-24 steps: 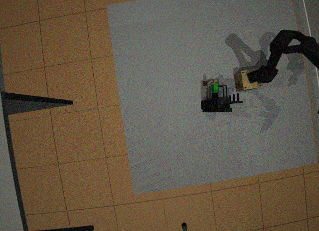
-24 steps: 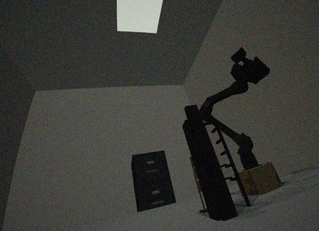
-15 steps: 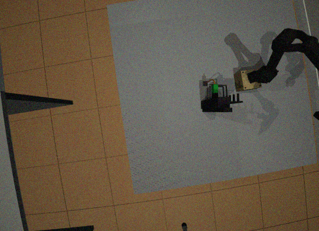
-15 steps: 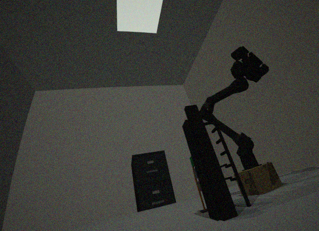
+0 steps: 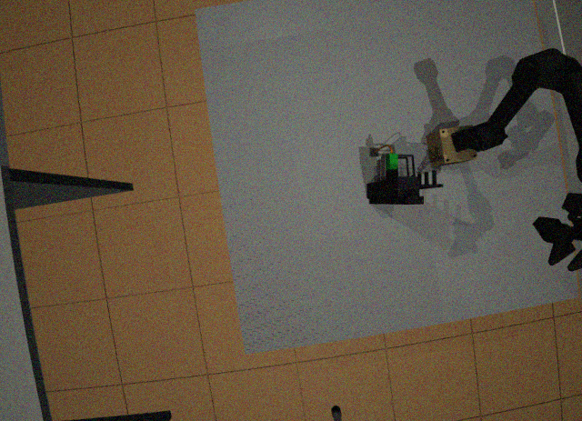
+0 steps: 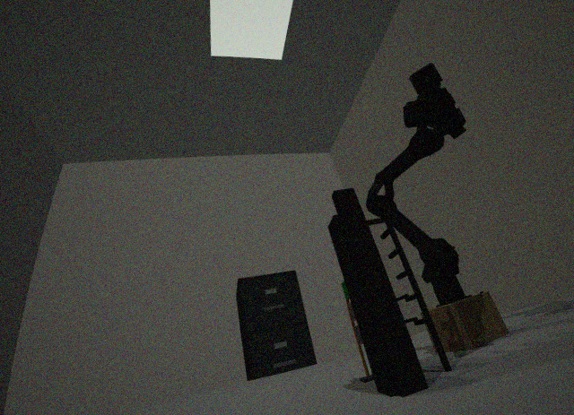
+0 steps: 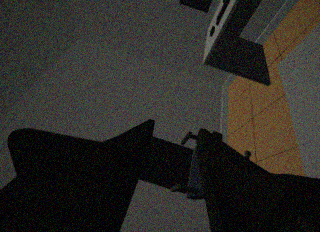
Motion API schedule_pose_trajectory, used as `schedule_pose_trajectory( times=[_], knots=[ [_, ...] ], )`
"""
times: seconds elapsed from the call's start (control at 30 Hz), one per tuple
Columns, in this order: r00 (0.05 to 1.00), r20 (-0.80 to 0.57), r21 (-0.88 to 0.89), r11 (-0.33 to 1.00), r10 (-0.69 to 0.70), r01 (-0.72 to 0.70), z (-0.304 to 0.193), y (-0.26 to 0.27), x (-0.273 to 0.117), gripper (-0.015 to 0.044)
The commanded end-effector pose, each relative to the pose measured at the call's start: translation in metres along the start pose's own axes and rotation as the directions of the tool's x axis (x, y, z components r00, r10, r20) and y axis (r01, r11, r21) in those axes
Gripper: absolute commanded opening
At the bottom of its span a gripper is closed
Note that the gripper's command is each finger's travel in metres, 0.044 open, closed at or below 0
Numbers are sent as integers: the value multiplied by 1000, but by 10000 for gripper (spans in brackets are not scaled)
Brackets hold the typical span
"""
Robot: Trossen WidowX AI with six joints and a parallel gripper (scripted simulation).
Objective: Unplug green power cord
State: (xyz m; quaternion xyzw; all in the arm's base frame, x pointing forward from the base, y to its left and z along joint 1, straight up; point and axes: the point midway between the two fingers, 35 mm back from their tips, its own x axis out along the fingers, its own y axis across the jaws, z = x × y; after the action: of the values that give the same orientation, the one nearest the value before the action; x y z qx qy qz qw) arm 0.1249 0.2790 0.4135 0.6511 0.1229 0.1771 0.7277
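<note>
My gripper (image 7: pixel 175 129) is partly open, with a gap between its dark fingertips in the wrist view and no plug or cord in it. The hand is raised high, well away from the green piece. A bright green piece (image 5: pixel 393 161) (image 6: pixel 345 289) sits against a tall black stand (image 5: pixel 394 195) (image 6: pixel 370 280). A thin orange-brown cord (image 6: pixel 356 332) runs down beside the stand to a small dark piece at the floor. It is too dark to tell which part is the power strip, or whether the green piece is seated in a socket.
A black side rack (image 6: pixel 419 290) with several short pegs stands beside the tall stand. The arm's base is on a wooden block (image 5: pixel 435 148) (image 6: pixel 468 323) near it. A dark drawer cabinet (image 6: pixel 273 318) stands further off. The wrist view shows dark furniture beyond the fingers.
</note>
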Motion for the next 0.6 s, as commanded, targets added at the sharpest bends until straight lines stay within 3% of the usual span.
schedule_pose_trajectory(
  times=[0.0,0.57],
  knots=[
    [999,37,-85,996,-26,29,12,-8,24,160],
    [930,232,-336,873,-287,353,119,-77,117,160]
  ],
)
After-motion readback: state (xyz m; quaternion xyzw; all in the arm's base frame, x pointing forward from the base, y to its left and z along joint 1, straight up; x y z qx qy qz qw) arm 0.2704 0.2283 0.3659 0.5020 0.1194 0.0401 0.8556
